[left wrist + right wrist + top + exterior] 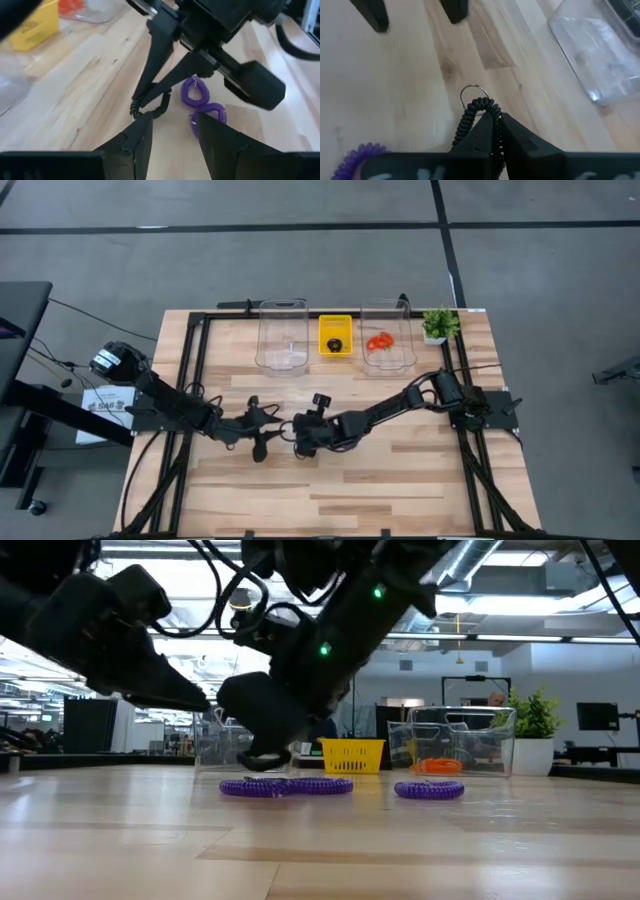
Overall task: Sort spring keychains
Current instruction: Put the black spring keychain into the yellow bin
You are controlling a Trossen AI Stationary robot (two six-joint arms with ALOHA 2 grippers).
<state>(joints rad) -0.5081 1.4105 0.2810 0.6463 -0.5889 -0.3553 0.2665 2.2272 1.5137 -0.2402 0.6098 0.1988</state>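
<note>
A black spring keychain (472, 112) with a small metal ring (471, 94) hangs in my shut right gripper (492, 120), just above the table's middle (299, 442). Three purple spring keychains (195, 91) (209, 114) lie flat on the wood beside it. Orange-red keychains (380, 341) lie in the right clear bin (400, 358). A dark thing (336, 340) sits in the yellow tray (335, 322). My left gripper (172, 122) stands open a little to the left of the right one, its fingers pointing at the black keychain without touching it. My right gripper pinches the black keychain's coil (141, 104) between its two fingertips (148, 92), slanting down from the table's right. The coil bends over the fingertips, its metal ring beyond them. In the low view the loop (265, 758) hangs below the fingers, clear of the wood.
An empty-looking clear bin (282, 355) stands at the far left of the row, and a small green plant (438, 323) at the far right corner. Black rails (190, 370) run along the table's sides. Bare wood lies toward the near edge (330, 500).
</note>
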